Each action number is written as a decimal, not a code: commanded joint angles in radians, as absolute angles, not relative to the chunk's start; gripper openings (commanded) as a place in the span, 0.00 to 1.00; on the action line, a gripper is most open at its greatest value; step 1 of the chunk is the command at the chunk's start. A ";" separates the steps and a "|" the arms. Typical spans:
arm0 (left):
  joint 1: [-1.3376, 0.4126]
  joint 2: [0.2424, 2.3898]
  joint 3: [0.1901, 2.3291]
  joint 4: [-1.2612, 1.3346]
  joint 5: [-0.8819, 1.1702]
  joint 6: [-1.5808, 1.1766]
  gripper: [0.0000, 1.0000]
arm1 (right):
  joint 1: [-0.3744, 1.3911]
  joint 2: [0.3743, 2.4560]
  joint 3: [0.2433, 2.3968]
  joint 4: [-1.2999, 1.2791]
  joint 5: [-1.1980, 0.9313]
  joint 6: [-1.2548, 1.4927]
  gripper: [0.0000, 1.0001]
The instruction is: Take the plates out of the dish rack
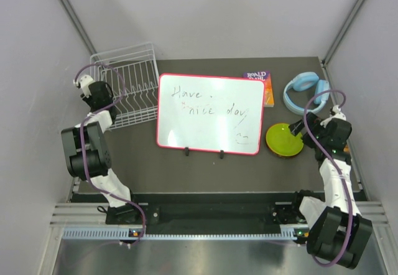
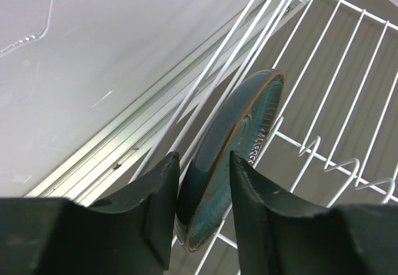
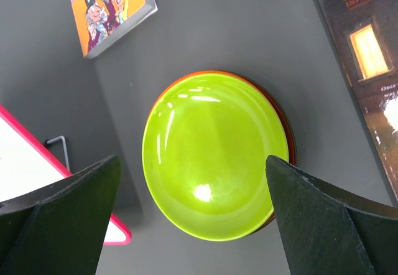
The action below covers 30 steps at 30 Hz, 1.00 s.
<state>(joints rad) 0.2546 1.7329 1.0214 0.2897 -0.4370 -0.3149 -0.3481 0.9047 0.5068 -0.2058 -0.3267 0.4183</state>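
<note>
Your left claw straddles the lower edge of a dark blue-green plate that stands on its rim in the white wire dish rack. Each black finger is beside one face of the plate, and the claw is still closing on it. The face toward the claw's right finger is glazed teal with fine radial streaks. It has a thin brown rim, and the back is darker. The plate rises up and away from the claw, leaning on the rack's side bars. More white bars and low hoops run off to the claw's right.

Your right claw hangs with its fingers spread wide, holding nothing. Directly below it, between the fingertips, a glossy lime-yellow plate lies flat on the dark table. It sits on an orange plate, whose rim peeks out along the far and right edges.

Ahead of that claw to the left is a cartoon-covered book, and to the right a dark-covered book. The light blue headphones lie straight ahead. The pink-framed whiteboard has a corner just beside the left finger.
</note>
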 commanded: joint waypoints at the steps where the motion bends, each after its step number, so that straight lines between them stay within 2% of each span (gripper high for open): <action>1: 0.258 1.747 1.048 0.354 -0.428 -0.308 0.36 | -0.357 0.891 0.492 -0.169 -0.348 0.400 1.00; 5: 0.258 1.755 1.048 0.351 -0.426 -0.304 0.28 | -0.357 0.885 0.488 -0.175 -0.350 0.400 1.00; 6: 0.256 1.758 1.051 0.351 -0.422 -0.305 0.16 | -0.357 0.887 0.488 -0.176 -0.351 0.402 1.00; 9: 0.256 1.770 1.046 0.360 -0.405 -0.298 0.00 | -0.357 0.884 0.489 -0.176 -0.356 0.402 1.00; 17: 0.209 1.735 1.043 0.380 -0.422 -0.223 0.00 | -0.357 0.868 0.488 -0.187 -0.357 0.399 1.00; 24: 0.086 1.646 0.993 0.494 -0.670 0.033 0.00 | -0.356 0.848 0.485 -0.198 -0.356 0.400 1.00; 30: 0.046 1.573 0.969 0.535 -0.778 0.077 0.00 | -0.356 0.828 0.482 -0.207 -0.364 0.402 1.00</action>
<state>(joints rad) 0.0643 1.6913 0.9619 0.3531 -0.6762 0.0425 -0.3481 0.8574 0.4839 -0.2119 -0.3458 0.4183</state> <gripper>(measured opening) 0.179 0.995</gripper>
